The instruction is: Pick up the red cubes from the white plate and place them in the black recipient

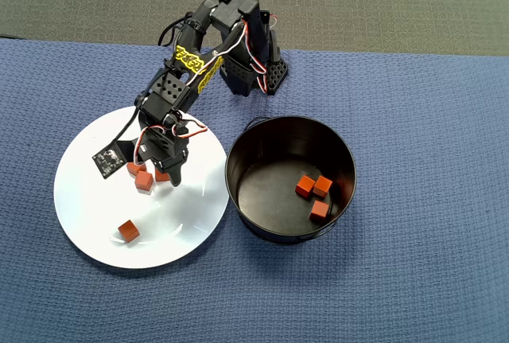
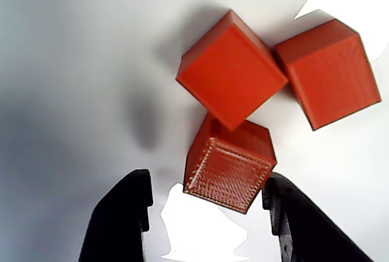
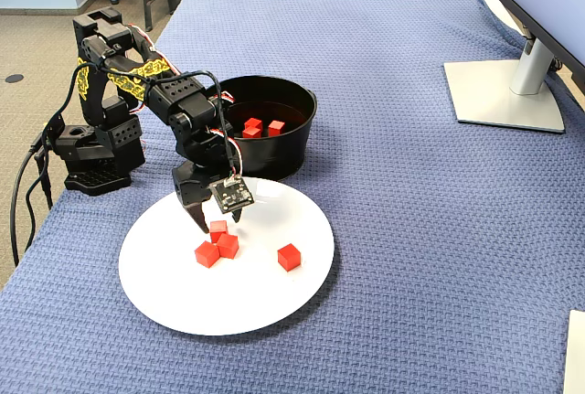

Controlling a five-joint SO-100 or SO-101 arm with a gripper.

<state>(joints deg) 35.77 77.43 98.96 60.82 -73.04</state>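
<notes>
On the white plate (image 1: 95, 208) (image 3: 228, 312) (image 2: 73, 61) lie a tight cluster of three red cubes and one lone cube (image 1: 128, 231) (image 3: 289, 256) nearer the front. My gripper (image 1: 155, 176) (image 3: 218, 220) (image 2: 208, 180) hangs low over the cluster, open. In the wrist view the nearest cube (image 2: 228, 174) sits between the fingers, close against the right one, with a gap to the left finger (image 2: 127, 213). Two more cubes (image 2: 231, 70) (image 2: 331, 73) lie just beyond it. The black recipient (image 1: 262, 192) (image 3: 283, 161) stands beside the plate with three red cubes (image 1: 314, 196) (image 3: 260, 127) inside.
The arm's base (image 1: 254, 72) (image 3: 91, 152) stands behind the plate and the tin, with cables trailing off the table edge in the fixed view. A monitor foot (image 3: 503, 92) sits far right. Blue woven cloth (image 1: 429, 263) covers the table.
</notes>
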